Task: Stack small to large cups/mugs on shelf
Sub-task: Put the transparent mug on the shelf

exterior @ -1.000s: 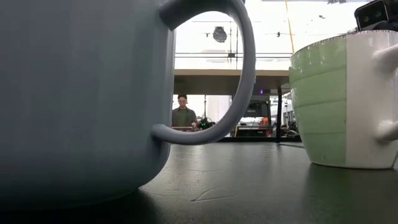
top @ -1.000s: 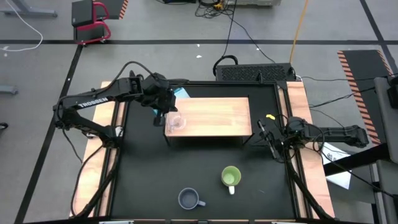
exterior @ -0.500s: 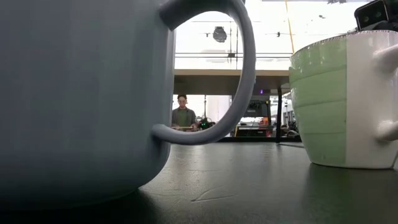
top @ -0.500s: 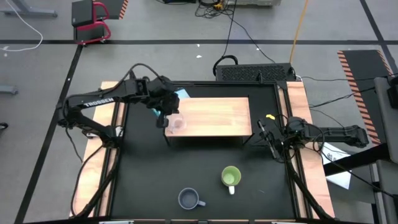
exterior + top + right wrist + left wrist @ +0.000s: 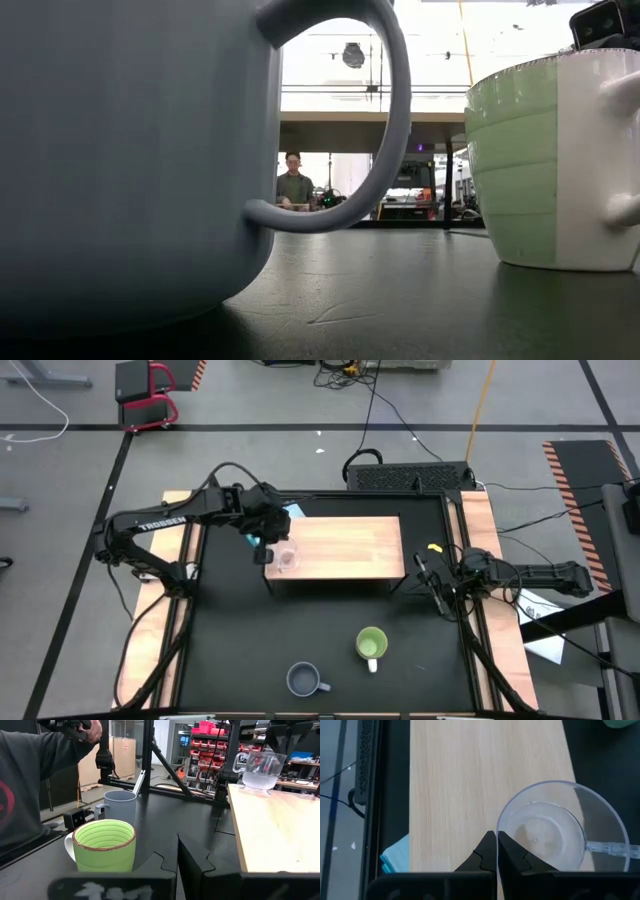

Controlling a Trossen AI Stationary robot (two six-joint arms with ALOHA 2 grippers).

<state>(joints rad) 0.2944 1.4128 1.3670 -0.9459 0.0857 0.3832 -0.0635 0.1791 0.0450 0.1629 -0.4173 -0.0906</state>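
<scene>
The glass cup (image 5: 286, 557) sits upright on the shelf (image 5: 345, 545), at its left end. The left gripper (image 5: 497, 851) hangs right at the cup's rim, fingers pressed together with the thin glass wall pinched between them. The green mug (image 5: 371, 644) and grey-blue mug (image 5: 303, 680) are down on the desk (image 5: 240, 630). The right gripper (image 5: 432, 582) waits by the shelf's right end, fingers closed and empty
</scene>
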